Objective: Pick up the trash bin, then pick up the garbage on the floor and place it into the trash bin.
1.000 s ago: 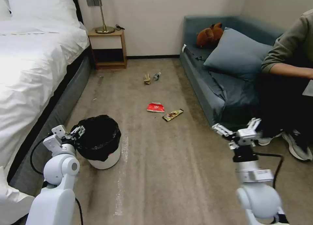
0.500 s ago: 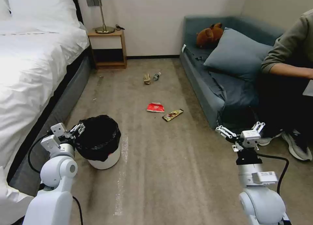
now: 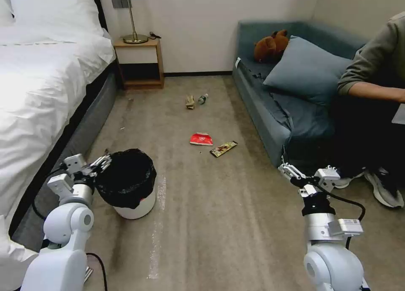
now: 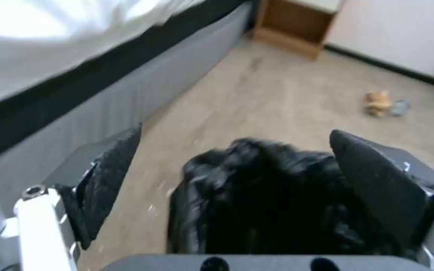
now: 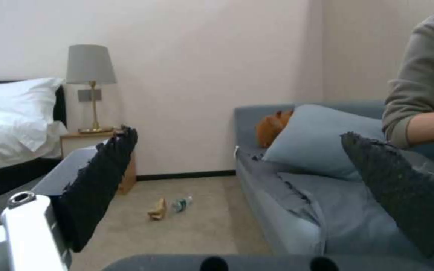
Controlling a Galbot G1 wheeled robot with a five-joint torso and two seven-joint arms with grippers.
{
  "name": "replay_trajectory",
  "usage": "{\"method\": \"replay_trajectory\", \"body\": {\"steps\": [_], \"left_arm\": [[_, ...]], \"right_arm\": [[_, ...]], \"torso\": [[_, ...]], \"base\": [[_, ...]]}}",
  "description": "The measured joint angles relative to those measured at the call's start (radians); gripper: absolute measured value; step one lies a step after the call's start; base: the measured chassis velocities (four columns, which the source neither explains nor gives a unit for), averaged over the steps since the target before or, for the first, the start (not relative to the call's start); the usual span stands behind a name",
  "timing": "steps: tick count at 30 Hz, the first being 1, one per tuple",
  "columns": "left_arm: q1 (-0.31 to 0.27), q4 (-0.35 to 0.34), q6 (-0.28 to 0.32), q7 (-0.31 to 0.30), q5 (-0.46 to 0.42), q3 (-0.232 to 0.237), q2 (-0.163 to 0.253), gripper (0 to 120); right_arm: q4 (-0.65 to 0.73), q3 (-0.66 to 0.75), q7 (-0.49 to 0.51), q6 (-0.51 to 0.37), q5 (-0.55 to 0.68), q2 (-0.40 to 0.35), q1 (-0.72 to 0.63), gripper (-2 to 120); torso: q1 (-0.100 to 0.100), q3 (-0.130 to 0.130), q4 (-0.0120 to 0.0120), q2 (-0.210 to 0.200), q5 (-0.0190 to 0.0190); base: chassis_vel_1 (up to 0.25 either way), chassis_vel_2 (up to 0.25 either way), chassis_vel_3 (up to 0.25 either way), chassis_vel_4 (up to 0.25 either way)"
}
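My left pincer (image 3: 95, 166) is spread beside the trash bin (image 3: 128, 183), level with its bag-covered rim, touching nothing. The bin stands upright on the floor by the bed (image 3: 38, 96), mouth and long axis up. To grip well, I judge one finger must enter the mouth, pinching wall rather than loose bag. My right pincer (image 3: 308, 177) hangs spread, idle.

right gripper (image 5: 237, 165): fingers spread wide, nothing between them | floor: tan paper piece (image 5: 158, 210) just beside small clear bottle (image 5: 181, 204) | sofa (image 5: 272, 210): blue pillow (image 5: 317, 146), brown plush toy (image 5: 269, 128) behind it | nightstand (image 5: 84, 141): lamp (image 5: 90, 75) | bed pillow (image 5: 11, 109) | person's sleeve (image 5: 423, 79)
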Motion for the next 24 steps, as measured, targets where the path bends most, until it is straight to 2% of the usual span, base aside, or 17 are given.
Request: {"method": "replay_trajectory", "body": {"steps": [2,3,5,9,10,11,15,21,24], "left_arm": [[-0.028,0.034,0.024,-0.058,-0.067,0.009,0.004,100],[-0.028,0.034,0.024,-0.058,-0.067,0.009,0.004,100],[-0.062,0.093,0.034,-0.101,-0.116,0.030,0.001,100],[-0.075,0.119,0.039,-0.116,-0.134,0.036,-0.004,100],[-0.094,0.158,0.045,-0.136,-0.161,0.048,-0.015,100],[-0.096,0.165,0.057,-0.148,-0.191,0.056,-0.026,100],[-0.096,0.171,0.074,-0.151,-0.222,0.063,-0.035,100],[-0.106,0.214,0.090,-0.145,-0.251,0.063,-0.043,91],[-0.105,0.232,0.087,-0.135,-0.246,0.058,-0.047,75]], "right_arm": [[0.001,-0.003,-0.005,0.003,-0.007,0.002,-0.002,100],[0.001,-0.003,-0.005,0.003,-0.007,0.002,-0.002,100],[0.001,-0.007,-0.007,0.007,-0.017,0.005,-0.008,100],[0.002,-0.008,-0.007,0.008,-0.020,0.005,-0.010,100],[0.006,-0.009,-0.010,0.010,-0.027,0.005,-0.016,100],[0.009,-0.005,-0.011,0.012,-0.029,0.005,-0.022,100],[0.012,0.003,-0.014,0.017,-0.030,0.003,-0.029,100],[0.013,-0.003,-0.017,0.023,-0.033,0.003,-0.031,100],[0.010,-0.005,-0.019,0.035,-0.038,0.004,-0.036,100]], "torso": [[0.000,0.000,0.0000,0.000,0.0002],[0.000,0.000,0.0000,0.000,0.0002],[0.000,0.000,0.0000,0.000,0.0002],[0.000,0.000,-0.0001,0.000,0.0002],[0.000,0.000,-0.0002,0.000,-0.0001],[0.000,0.000,-0.0001,0.000,0.0003],[0.000,0.000,-0.0002,0.000,0.0003],[0.000,0.000,-0.0001,0.000,0.0003],[0.000,0.000,0.0000,0.000,0.0002]], "base": [[0.000,0.000,0.000,0.000],[0.000,0.000,0.000,0.000],[0.000,0.000,0.000,0.000],[0.000,0.000,0.000,0.000],[0.000,0.000,0.000,0.000],[0.000,0.000,0.000,0.000],[0.000,0.000,0.000,0.000],[0.000,0.000,0.000,0.000],[0.000,0.000,0.000,0.000]]}}
